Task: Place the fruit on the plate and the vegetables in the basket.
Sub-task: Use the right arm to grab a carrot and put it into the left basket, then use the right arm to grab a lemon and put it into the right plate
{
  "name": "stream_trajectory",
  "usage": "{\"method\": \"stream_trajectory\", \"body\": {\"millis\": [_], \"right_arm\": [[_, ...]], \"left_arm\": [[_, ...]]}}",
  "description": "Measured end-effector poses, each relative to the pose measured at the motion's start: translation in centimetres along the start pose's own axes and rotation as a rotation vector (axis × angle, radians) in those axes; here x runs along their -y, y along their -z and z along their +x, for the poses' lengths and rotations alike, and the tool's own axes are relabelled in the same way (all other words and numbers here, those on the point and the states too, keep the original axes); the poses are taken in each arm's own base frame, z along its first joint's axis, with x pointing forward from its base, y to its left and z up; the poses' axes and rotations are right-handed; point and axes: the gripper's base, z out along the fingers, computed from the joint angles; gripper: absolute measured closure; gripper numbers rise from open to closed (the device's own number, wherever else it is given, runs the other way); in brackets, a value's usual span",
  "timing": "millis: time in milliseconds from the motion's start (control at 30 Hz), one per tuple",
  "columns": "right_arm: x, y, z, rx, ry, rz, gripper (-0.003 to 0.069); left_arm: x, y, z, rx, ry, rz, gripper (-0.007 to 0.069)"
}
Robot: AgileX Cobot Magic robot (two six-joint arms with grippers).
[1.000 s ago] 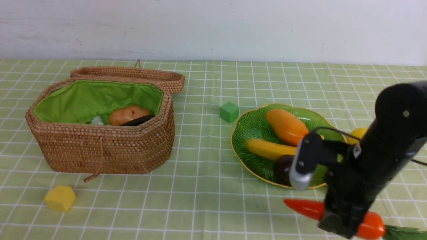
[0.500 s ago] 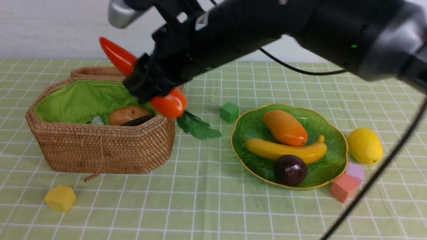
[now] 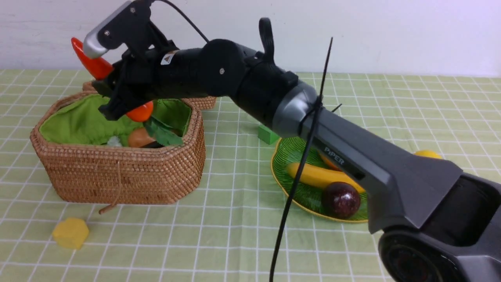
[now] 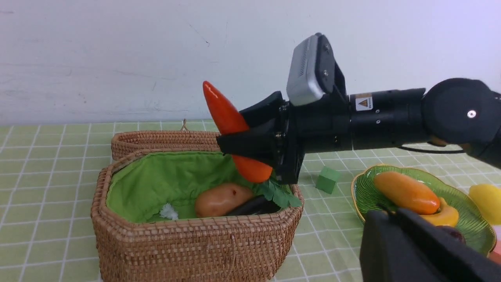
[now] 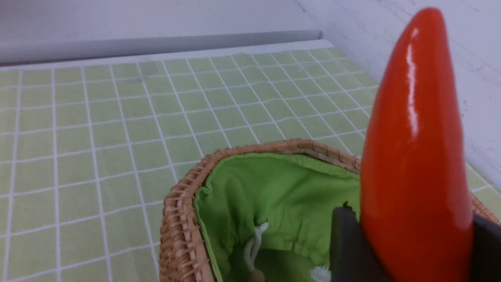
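Note:
My right gripper (image 3: 117, 98) is shut on the red-orange carrot (image 3: 92, 62), which hangs tip-up over the open wicker basket (image 3: 117, 172). Its green leaves (image 3: 162, 133) dip inside the rim. The potato (image 3: 139, 138) and the dark eggplant (image 4: 254, 205) lie on the green lining. On the green plate (image 3: 289, 156) sit the banana (image 3: 313, 175), the mangosteen (image 3: 341, 199) and the mango (image 4: 405, 192). The lemon (image 4: 485, 197) rests on the cloth beside the plate. My left gripper (image 4: 385, 213) is shut and empty, held high above the table.
A green block (image 3: 268, 135) stands between basket and plate. A yellow block (image 3: 70, 233) lies in front of the basket. The basket's lid (image 3: 195, 102) lies open behind it. My right arm (image 3: 352, 156) stretches across the plate, and a black cable (image 3: 297, 176) hangs from it.
The right arm lifted the carrot from the table's front right, swung it left, and now holds it over the basket with the leaves inside the rim.

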Motion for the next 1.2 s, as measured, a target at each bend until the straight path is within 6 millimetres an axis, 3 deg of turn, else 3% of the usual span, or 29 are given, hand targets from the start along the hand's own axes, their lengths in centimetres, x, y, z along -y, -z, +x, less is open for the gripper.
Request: {"method": "stream_trajectory", "body": {"millis": [200, 267, 367, 500, 667, 700, 733, 800, 867, 1000, 1067, 1100, 1133, 1167, 1200], "right_arm": [[0.1, 0.1, -0.2, -0.002, 0.024, 0.01, 0.0018], [0.1, 0.6, -0.7, -0.015, 0.052, 0.005, -0.0009], [-0.1, 2.2, -2.2, -0.062, 0.069, -0.035, 0.0006], [-0.5, 7.3, -5.9, -0.212, 0.019, -0.094, 0.0152], [0.6, 15.2, -9.4, -0.459, -0.064, 0.06, 0.0499], [0.8, 15.7, -9.5, -0.47, -0.061, 0.078, 0.0499], [1.8, 17.4, -10.0, -0.501, -0.08, 0.165, 0.0611], [2.5, 18.4, -10.1, -0.516, -0.1, 0.222, 0.0654], [3.9, 20.7, -10.1, -0.54, -0.144, 0.323, 0.0675], [6.2, 24.8, -8.2, -0.623, -0.25, 0.457, 0.0676], [8.6, 28.8, -5.5, -0.688, -0.388, 0.576, 0.0674], [8.8, 28.9, -4.8, -0.713, -0.404, 0.582, 0.0673], [9.9, 30.5, -2.8, -0.76, -0.474, 0.633, 0.0671], [11.5, 32.6, 0.8, -0.846, -0.596, 0.704, 0.0662], [12.3, 33.4, 2.7, -0.885, -0.658, 0.73, 0.0655]], "left_arm": [[0.1, 0.0, 0.0, -0.005, 0.01, 0.008, 0.0617], [0.1, 0.0, 0.1, -0.006, 0.012, 0.009, 0.0617], [0.2, 0.0, 0.1, -0.015, 0.027, 0.023, 0.0616], [0.6, 0.0, 0.4, -0.043, 0.025, 0.065, 0.0615], [1.8, 0.2, 1.0, -0.109, -0.039, 0.199, 0.0614], [1.8, 0.2, 1.1, -0.113, -0.042, 0.205, 0.0614], [2.3, 0.4, 1.3, -0.136, -0.063, 0.264, 0.0614], [2.8, 0.6, 1.5, -0.152, -0.073, 0.319, 0.0614], [3.7, 0.9, 1.6, -0.169, -0.066, 0.421, 0.0614], [4.5, 1.4, 1.6, -0.17, -0.073, 0.526, 0.0611], [4.8, 1.5, 1.6, -0.166, -0.076, 0.565, 0.0608], [4.8, 1.6, 1.6, -0.166, -0.074, 0.57, 0.0608], [4.9, 1.6, 1.6, -0.165, -0.076, 0.58, 0.0607], [5.0, 1.6, 1.6, -0.163, -0.079, 0.589, 0.0607], [5.0, 1.7, 1.6, -0.163, -0.079, 0.591, 0.0607]]}}
